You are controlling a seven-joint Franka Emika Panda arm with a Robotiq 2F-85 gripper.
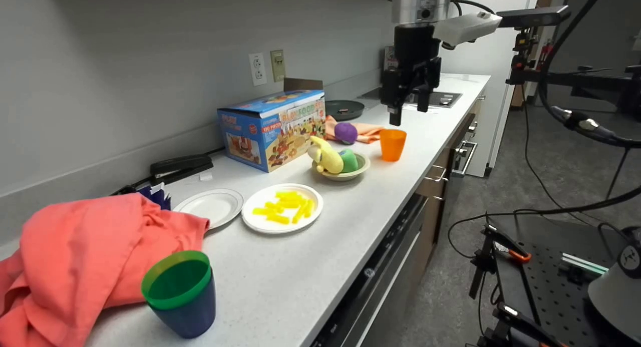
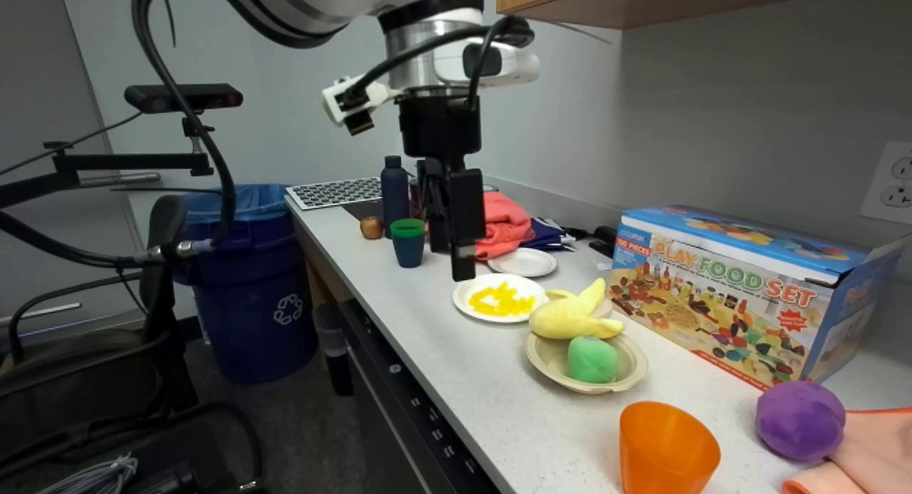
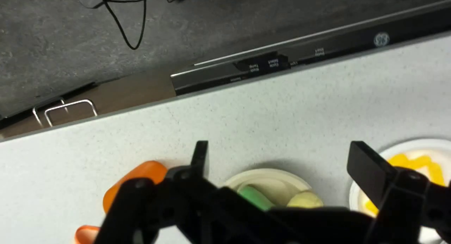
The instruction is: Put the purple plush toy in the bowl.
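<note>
The purple plush toy (image 1: 346, 132) lies on the counter at an edge of a peach cloth, beside the play food box; it also shows in an exterior view (image 2: 800, 420). It does not show in the wrist view. The pale bowl (image 1: 361, 170) stands on the counter and holds a yellow banana-like plush (image 2: 573, 319) and a green plush (image 2: 592, 360). The bowl shows partly in the wrist view (image 3: 270, 174), the rest hidden behind the gripper. My gripper (image 3: 279, 152) is open and empty, its fingers wide apart, high above the counter in both exterior views (image 1: 409, 111) (image 2: 452, 259).
An orange cup (image 1: 393, 144) stands close to the bowl and the toy. A white plate (image 1: 258, 223) with yellow strips lies on the bowl's far side from the cup. The play food box (image 2: 719, 294) stands by the wall. The counter's front edge (image 3: 225, 87) drops to the floor.
</note>
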